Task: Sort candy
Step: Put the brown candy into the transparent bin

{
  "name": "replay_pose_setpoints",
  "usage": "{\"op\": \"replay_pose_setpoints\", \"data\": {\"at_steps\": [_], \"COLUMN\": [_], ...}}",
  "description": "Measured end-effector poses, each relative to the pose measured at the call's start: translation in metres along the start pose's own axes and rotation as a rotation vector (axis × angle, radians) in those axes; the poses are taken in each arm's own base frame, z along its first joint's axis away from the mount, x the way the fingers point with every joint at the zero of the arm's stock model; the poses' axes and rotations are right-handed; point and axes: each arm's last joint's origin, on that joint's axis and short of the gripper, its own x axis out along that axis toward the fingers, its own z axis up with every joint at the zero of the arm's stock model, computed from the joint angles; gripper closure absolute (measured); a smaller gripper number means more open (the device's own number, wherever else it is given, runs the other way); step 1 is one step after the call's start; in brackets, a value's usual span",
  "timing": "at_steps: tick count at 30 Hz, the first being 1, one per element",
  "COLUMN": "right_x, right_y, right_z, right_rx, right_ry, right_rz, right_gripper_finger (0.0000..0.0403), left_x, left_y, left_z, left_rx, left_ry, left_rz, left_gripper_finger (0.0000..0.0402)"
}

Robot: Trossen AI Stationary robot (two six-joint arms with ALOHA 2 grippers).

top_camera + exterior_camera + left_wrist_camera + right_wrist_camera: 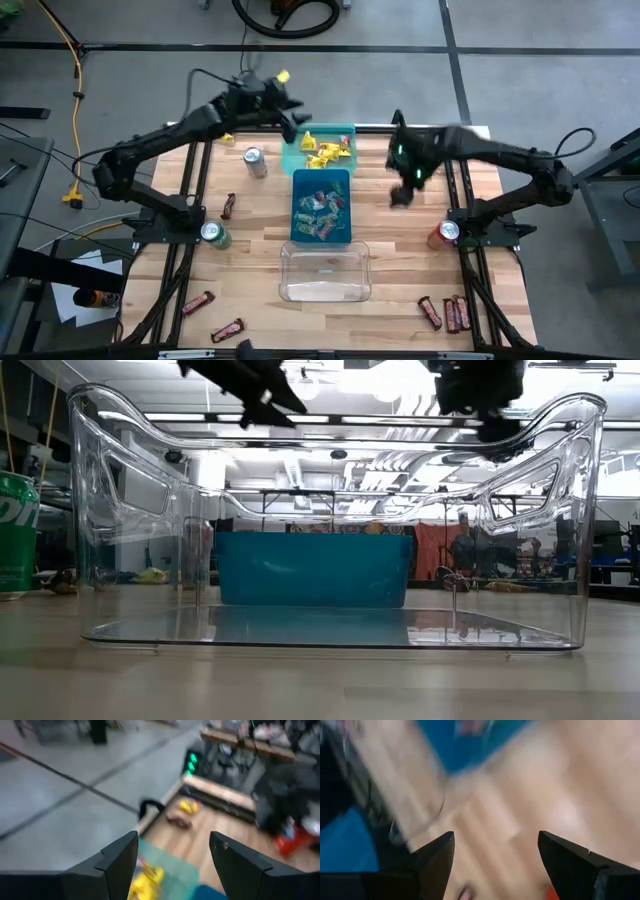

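Yellow candy packets (328, 150) lie in the green bin (345, 130) at the far side; they also show in the left wrist view (145, 880). Mixed green, pink and red packets (320, 212) fill the blue bin (297, 185). Dark red-brown bars lie loose on the table at the left (228, 205), near left (197, 302) and near right (445, 313). One yellow packet (226, 139) lies left of the green bin. My left gripper (298, 122) (172, 855) hovers open at the green bin's far left corner, holding nothing. My right gripper (403, 192) (495, 855) hangs open over bare wood right of the blue bin.
A clear bin (325, 285) (330, 520) stands at the near middle. A silver can (255, 162), a green can (213, 235) (15, 530) and a red can (443, 233) stand on the table. Another yellow packet (187, 806) and a brown bar (179, 820) lie past the green bin.
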Motion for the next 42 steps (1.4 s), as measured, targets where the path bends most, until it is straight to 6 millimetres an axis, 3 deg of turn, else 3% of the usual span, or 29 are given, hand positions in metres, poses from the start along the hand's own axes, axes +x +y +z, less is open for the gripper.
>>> {"op": "replay_pose_setpoints", "data": {"at_steps": [8,11,16,20,31,42], "right_x": [0.071,0.083,0.086,0.098,0.178,0.242], "right_y": [0.032,0.043,0.056,0.061,0.089,0.077], "right_z": [-0.064,-0.073,-0.079,-0.097,-0.167,-0.187], "right_rx": [0.118,0.144,0.207,0.335,0.561,0.644], "right_ry": [0.287,0.289,0.276,0.386,0.628,0.580], "right_rz": [-0.050,-0.036,-0.008,-0.016,-0.152,-0.404], "right_gripper_finger": [0.0121,0.0121,0.0121,0.0121,0.0121,0.0121], "left_x": [-0.032,-0.033,-0.033,-0.033,-0.033,-0.032], "left_y": [0.021,0.024,0.025,0.025,0.025,0.025], "left_z": [0.019,0.020,0.020,0.017,0.016,0.016], "left_rx": [-0.029,-0.033,-0.034,-0.038,-0.038,-0.041], "left_ry": [-0.134,-0.139,-0.136,-0.112,-0.103,-0.103], "left_rz": [0.072,0.084,0.086,0.086,0.087,0.086], "left_gripper_finger": [0.0169,0.0169,0.0169,0.0169,0.0169,0.0169]}}
